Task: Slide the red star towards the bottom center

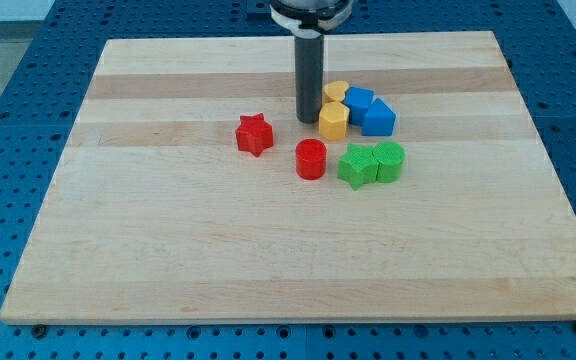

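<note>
The red star (pixel 254 134) lies on the wooden board (pixel 168 250), a little left of the middle and in the upper half. My tip (pixel 310 120) stands to the star's upper right, apart from it, right beside the yellow hexagon block (pixel 333 121). A red cylinder (pixel 311 159) sits to the star's lower right.
A cluster lies right of my tip: a yellow heart-like block (pixel 336 92), two blue blocks (pixel 359 102) (pixel 378 119), a green star (pixel 356 166) and a green cylinder-like block (pixel 389 160). A blue perforated table (pixel 28 60) surrounds the board.
</note>
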